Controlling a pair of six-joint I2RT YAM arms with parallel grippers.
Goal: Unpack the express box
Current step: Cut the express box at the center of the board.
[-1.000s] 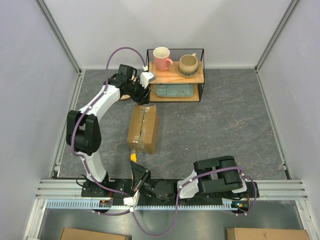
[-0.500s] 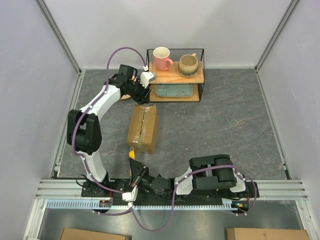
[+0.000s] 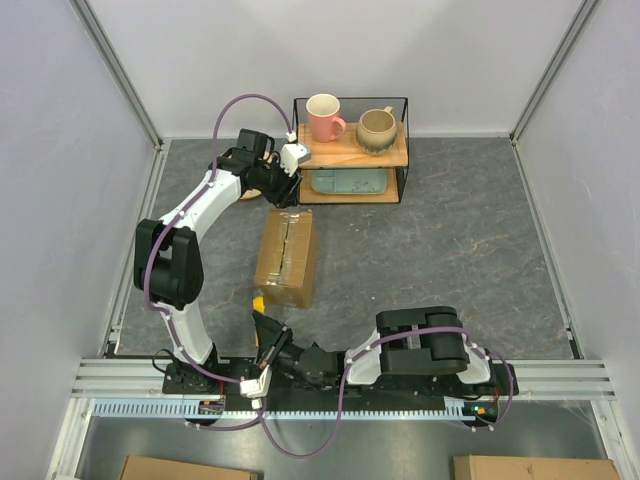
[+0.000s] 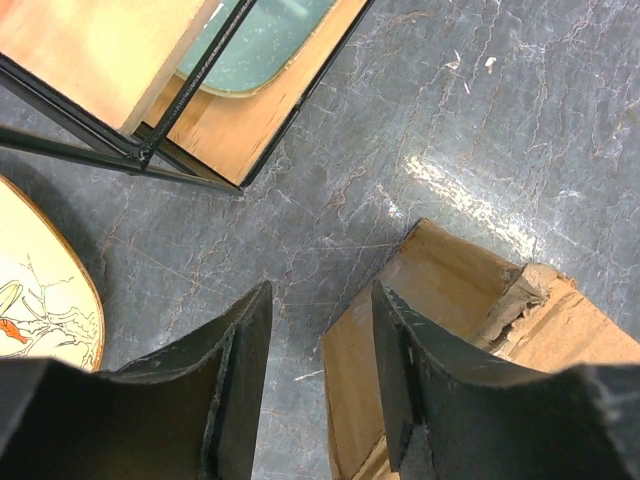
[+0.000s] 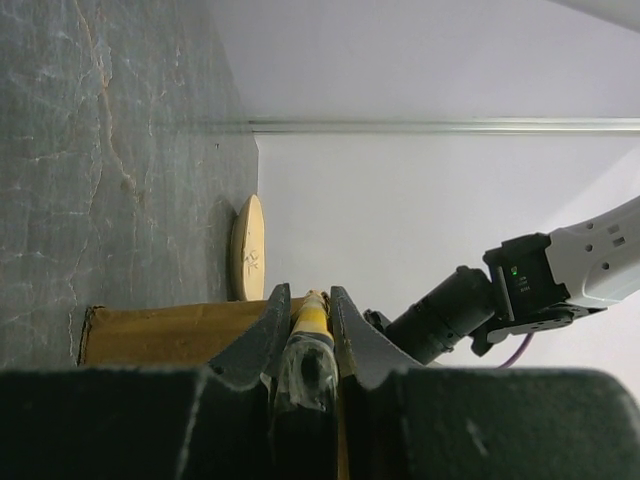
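Grey marbled counter (image 3: 450,260) with the express box (image 3: 286,257) at frame centre

From above, the box lies lengthwise with its taped seam up. The left tool (image 3: 284,196) is at its far end and the right tool (image 3: 265,322) close to its near end. Only the left wrist view shows that tool's fingers moderately apart and empty above a torn box corner, with a wire shelf (image 4: 150,150) upper left. Only the right wrist view shows the right tool clamped narrowly on a yellow-tipped implement (image 5: 310,318)
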